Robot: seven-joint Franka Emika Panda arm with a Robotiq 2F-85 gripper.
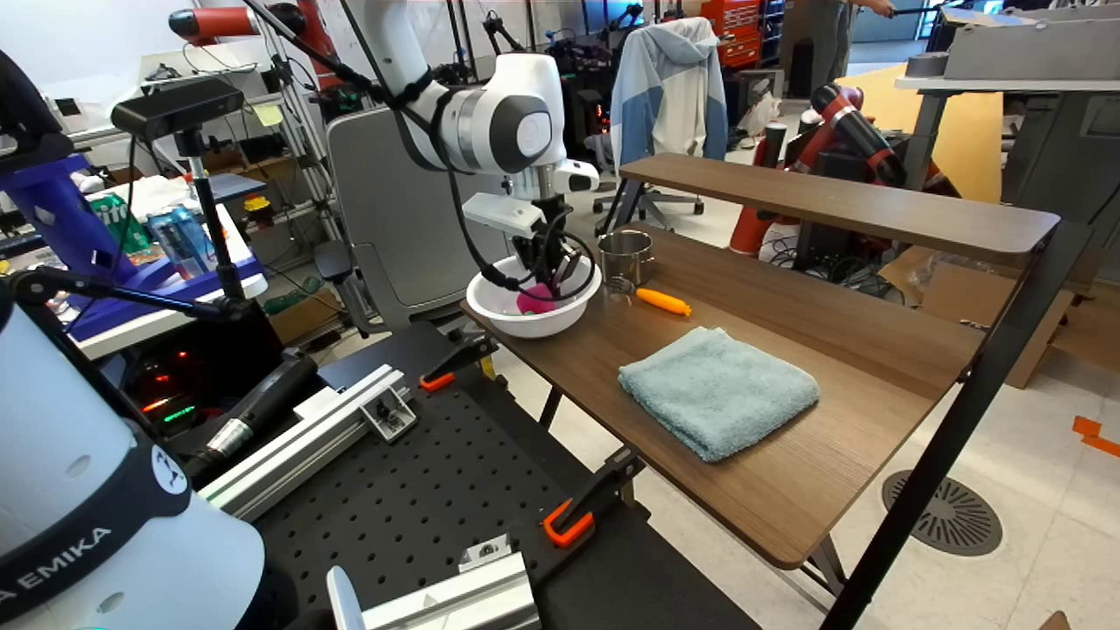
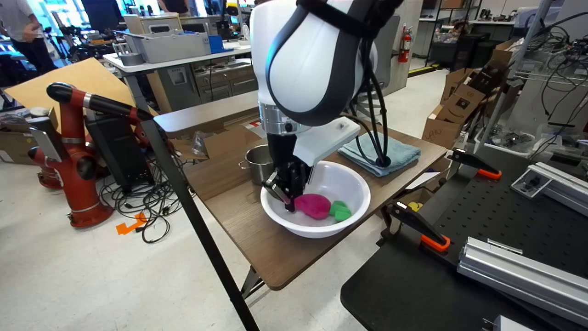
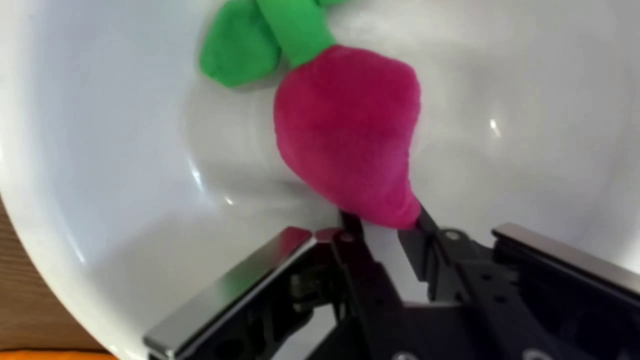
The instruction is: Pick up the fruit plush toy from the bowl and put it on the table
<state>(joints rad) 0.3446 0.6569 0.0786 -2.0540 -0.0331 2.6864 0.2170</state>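
Beet-like plush toy [image 3: 345,130] lies in white bowl [image 3: 115,115]; gripper [image 3: 386,222] pinches its tapered tip. Probably light, soft, low-slip, hard to damage; tip likely gives little purchase, thicker body would hold better. Lift must clear bowl's wall. Steel pot [image 2: 259,164] just beside it; orange object [image 1: 663,302] and folded teal towel [image 1: 719,392] on table [image 1: 875,411].

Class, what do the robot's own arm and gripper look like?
The arm is white and rounded, with dark joint covers, black cables and white "EMIKA" lettering low down. The gripper is black, with shiny metal plates flanking its fingers.
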